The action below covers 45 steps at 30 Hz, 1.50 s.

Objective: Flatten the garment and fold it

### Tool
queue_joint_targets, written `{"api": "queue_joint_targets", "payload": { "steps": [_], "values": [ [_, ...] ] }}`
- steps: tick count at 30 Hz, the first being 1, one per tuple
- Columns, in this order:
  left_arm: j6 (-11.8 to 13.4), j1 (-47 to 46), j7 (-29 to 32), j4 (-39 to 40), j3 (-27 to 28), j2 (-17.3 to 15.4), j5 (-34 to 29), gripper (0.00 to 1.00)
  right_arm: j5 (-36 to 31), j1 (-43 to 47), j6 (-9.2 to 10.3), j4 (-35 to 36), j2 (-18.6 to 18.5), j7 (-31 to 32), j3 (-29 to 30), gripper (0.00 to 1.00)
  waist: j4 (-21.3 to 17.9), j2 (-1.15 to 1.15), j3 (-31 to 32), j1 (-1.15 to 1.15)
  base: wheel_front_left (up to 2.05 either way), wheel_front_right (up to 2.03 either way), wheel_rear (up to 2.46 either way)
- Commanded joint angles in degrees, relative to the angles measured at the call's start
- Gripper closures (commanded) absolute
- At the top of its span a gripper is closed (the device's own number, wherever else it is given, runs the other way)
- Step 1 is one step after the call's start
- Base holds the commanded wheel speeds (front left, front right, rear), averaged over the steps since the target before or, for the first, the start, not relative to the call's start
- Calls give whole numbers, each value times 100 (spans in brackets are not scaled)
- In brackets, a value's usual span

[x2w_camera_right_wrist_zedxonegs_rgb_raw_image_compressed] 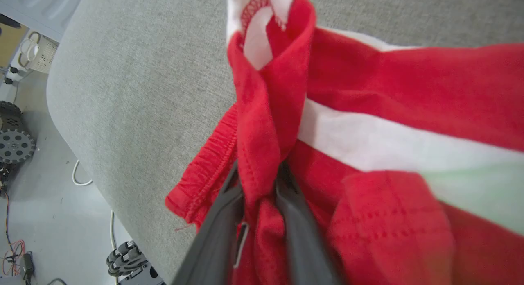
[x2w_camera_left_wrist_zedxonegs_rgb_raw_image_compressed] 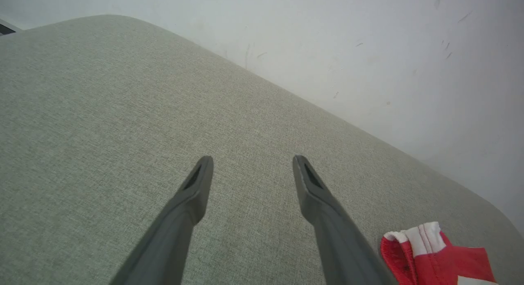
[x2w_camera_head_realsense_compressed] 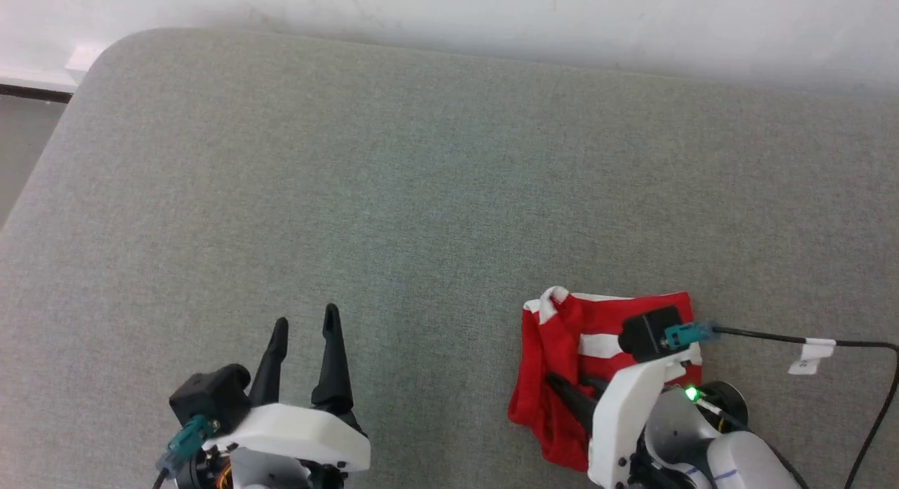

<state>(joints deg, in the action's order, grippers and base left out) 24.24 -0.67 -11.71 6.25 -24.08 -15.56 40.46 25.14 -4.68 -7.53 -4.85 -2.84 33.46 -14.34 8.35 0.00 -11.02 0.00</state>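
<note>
On the cushion [x2w_camera_head_realsense_compressed: 421, 194], near its edge, the garment [x2w_camera_head_realsense_compressed: 555, 355] lies bunched, and the right gripper [x2w_camera_right_wrist_zedxonegs_rgb_raw_image_compressed: 258, 170] clamps one raised fold. The left gripper [x2w_camera_head_realsense_compressed: 305, 315] hovers well apart, fingers spread. Risk: a one-sided pull may drag the heap off the edge — not spread it.

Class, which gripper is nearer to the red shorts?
Right. The right gripper clasps a fold of the red shorts; the left gripper sits open over the grey cushion, apart, to their left.
</note>
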Motion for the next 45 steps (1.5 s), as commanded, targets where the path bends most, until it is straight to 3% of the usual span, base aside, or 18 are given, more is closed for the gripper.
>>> {"api": "queue_joint_targets", "payload": {
  "steps": [1, 6, 11, 18, 23, 30, 41, 42, 44, 45],
  "values": [
    [-48, -113, -32, -34, -13, 30, 53, 0, -60, -152, 4, -113, -4, -107, -64, 0, 8, 0, 29, 0, 0, 0, 0],
    [-62, -61, -33, -92, -14, 20, 89, 0, 134, -315, 4, -186, -4, -256, -373, 0, -41, 0, 159, 0, 0, 0, 0],
    [-55, 18, -7, -89, -14, -23, 114, 0, 316, -288, 4, 308, -4, -158, -339, 0, -120, 0, 281, 0, 0, 0, 0],
    [-24, 106, 0, -14, -7, -74, 123, 0, -207, 276, 4, 1419, -4, 64, 869, 0, -214, 0, 331, 0, 0, 0, 0],
    [-15, 111, 7, 21, -32, -83, 113, 0, -462, 737, 4, 1745, -4, 395, 1585, 0, -259, 0, 292, 0, 0, 0, 0],
    [-35, -17, 38, 27, -105, -66, 78, 0, -351, 835, 4, 1320, -4, 425, 1881, 0, -171, 0, 153, 0, 0, 0, 0],
    [-2, -73, 36, 59, -78, -91, 74, 0, -131, 452, 4, 212, -4, 278, 1782, 0, 71, 0, 8, 0, 0, 0, 0],
    [-1, -77, 36, 62, -82, -87, 74, 0, -106, 426, 4, 117, -4, 272, 1788, 22, 86, 0, -4, 0, 0, 0, 0],
    [-3, -92, 35, 64, -93, -79, 73, 0, -48, 369, 4, -50, -4, 245, 1779, 100, 110, 0, -24, 0, 0, 0, 0],
    [-3, -92, 35, 64, -93, -79, 73, 0, -48, 369, 4, -50, -4, 245, 1779, 100, 110, 0, -24, 0, 0, 0, 0]
  ]
}}
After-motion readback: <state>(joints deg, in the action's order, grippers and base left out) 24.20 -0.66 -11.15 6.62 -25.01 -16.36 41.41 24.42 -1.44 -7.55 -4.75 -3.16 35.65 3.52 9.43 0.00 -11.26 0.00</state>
